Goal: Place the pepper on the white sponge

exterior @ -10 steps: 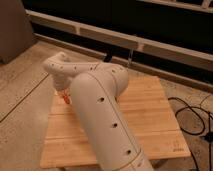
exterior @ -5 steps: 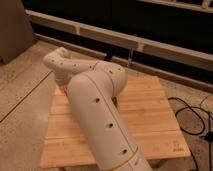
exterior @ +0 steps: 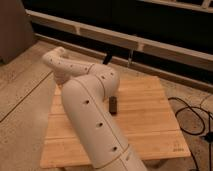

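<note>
Starting at the near edge, you have the arm [exterior: 95,130] rising across the left half of the wooden table [exterior: 150,120] and blocking most of that side. Just right of it, at mid-table, the small black block [exterior: 114,105] now lies in plain sight. Half a second ago the arm covered that spot, so the big link has swung a little to the left.

Farther back and to the left, the arm folds over and points down toward the far-left part of the table. The gripper sits somewhere under that fold, hidden behind the arm. It is shut, but you cannot tell whether it has hold of anything.

A second ago an orange speck showed at the arm's left edge, which was probably the pepper. It is out of sight now, and so is the white sponge. My guess is both lie behind the arm, with the pepper being carried or set down. Don't count the placement as done until the arm clears.

Off to the right, a cable [exterior: 192,117] loops on the floor.
</note>
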Tool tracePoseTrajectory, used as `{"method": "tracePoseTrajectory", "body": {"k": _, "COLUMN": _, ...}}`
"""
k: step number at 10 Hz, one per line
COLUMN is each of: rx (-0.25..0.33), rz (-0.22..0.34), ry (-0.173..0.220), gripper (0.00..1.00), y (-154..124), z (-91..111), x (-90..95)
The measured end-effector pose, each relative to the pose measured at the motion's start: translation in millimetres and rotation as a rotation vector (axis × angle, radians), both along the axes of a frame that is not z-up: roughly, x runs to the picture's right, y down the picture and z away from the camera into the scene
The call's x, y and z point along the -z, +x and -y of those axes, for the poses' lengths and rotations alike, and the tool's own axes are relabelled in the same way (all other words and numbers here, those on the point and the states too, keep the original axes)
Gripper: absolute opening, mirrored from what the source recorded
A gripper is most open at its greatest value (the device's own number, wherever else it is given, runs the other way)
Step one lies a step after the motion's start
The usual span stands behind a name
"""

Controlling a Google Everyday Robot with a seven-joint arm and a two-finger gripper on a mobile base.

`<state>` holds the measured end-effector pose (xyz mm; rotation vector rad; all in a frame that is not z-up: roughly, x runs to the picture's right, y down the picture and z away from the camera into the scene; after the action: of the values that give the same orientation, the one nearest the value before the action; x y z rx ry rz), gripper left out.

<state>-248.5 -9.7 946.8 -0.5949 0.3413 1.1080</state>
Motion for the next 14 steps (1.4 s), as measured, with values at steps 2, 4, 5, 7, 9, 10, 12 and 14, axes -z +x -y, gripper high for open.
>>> {"method": "tracePoseTrajectory", "body": {"k": 2, "rx": -0.007, "rz": -0.03, "ry": 0.011, "gripper": 0.0, "y": 11, "z": 13, "x": -7.5}}
{"method": "tracePoseTrajectory", "body": {"k": 4, "rx": -0.008, "rz": -0.035, "ry": 0.01, "gripper": 0.0, "y": 17, "z": 22, "x": -18.2}}
{"method": "tracePoseTrajectory", "body": {"k": 5, "rx": 0.006, "rz": -0.03, "ry": 0.001, "gripper": 0.01, "y": 14, "z": 21, "x": -22.4}}
{"method": "tracePoseTrajectory", "body": {"k": 7, "rx": 0.046, "rz": -0.024, "ry": -0.018, "gripper": 0.18, "y": 3, "z": 15, "x": -28.5}}
{"method": "tracePoseTrajectory", "body": {"k": 9, "rx": 0.076, "rz": -0.036, "ry": -0.031, "gripper": 0.39, "y": 3, "z": 12, "x": -32.2}}
{"method": "tracePoseTrajectory", "body": {"k": 10, "rx": 0.083, "rz": -0.042, "ry": -0.037, "gripper": 0.51, "y": 2, "z": 10, "x": -33.8}}
{"method": "tracePoseTrajectory", "body": {"k": 12, "rx": 0.076, "rz": -0.062, "ry": -0.048, "gripper": 0.73, "y": 11, "z": 8, "x": -37.8}}
{"method": "tracePoseTrajectory", "body": {"k": 14, "rx": 0.053, "rz": -0.078, "ry": -0.059, "gripper": 0.8, "y": 19, "z": 7, "x": -40.7}}
